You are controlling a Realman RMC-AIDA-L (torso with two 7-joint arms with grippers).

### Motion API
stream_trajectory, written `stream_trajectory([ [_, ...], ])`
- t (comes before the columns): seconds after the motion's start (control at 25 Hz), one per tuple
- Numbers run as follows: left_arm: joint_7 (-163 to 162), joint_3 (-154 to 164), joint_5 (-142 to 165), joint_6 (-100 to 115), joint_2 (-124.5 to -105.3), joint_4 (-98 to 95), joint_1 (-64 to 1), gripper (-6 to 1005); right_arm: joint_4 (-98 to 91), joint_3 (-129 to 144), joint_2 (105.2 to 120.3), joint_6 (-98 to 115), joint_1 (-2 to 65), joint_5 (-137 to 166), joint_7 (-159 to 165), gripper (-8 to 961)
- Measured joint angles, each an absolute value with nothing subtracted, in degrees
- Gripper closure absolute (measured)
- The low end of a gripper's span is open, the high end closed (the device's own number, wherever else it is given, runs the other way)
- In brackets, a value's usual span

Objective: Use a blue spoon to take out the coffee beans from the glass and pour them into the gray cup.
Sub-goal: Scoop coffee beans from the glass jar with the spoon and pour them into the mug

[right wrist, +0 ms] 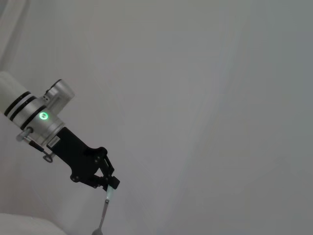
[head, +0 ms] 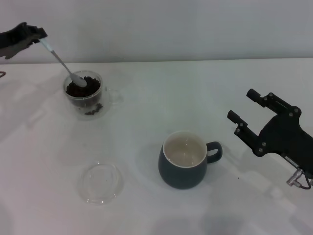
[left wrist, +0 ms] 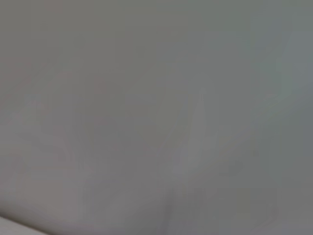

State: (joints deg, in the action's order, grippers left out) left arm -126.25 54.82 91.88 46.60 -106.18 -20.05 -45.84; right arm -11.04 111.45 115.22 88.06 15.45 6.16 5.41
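In the head view my left gripper point(head: 38, 35) is at the far left, shut on the pale-blue handle of the blue spoon point(head: 61, 60). The spoon slants down and its silver bowl rests on the heap of coffee beans point(head: 83, 89) in the glass point(head: 86, 94). The gray cup point(head: 184, 159) stands at centre front, its cream inside empty. My right gripper point(head: 243, 108) is open and empty, right of the cup. The right wrist view shows the left gripper point(right wrist: 110, 187) far off, holding the spoon point(right wrist: 104, 213). The left wrist view shows only a plain grey surface.
A flat clear round dish point(head: 100, 182) lies on the white table point(head: 156, 98) in front of the glass, left of the gray cup. A pale wall runs along the table's far edge.
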Motion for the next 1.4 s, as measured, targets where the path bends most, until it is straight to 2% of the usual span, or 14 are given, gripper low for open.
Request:
stream_trajectory([
  [0.16,-126.3,54.8,93.5,45.7,-107.12,-20.0,-46.4,873,-11.1,111.5,115.23,87.9,15.5,6.2,5.4,379],
  [0.24,-126.1,54.8,95.9,44.4,-108.39,-20.3,-46.5,873,-11.1,111.4,115.22,87.9,15.5,6.2,5.4,379],
  [0.48,-125.9,54.8,99.5,42.5,-109.71,-21.6,-46.5,872,-11.0,111.4,115.22,87.9,15.5,6.2,5.4,379],
  [1.04,-125.8,54.3,100.4,39.7,-110.76,-22.7,-44.7,871,-11.1,111.4,115.22,87.4,15.5,6.1,5.7,379],
  [1.4,-126.2,54.3,93.6,39.2,-110.87,-22.6,-41.4,871,-11.3,111.4,115.22,86.9,15.7,6.1,5.8,379],
])
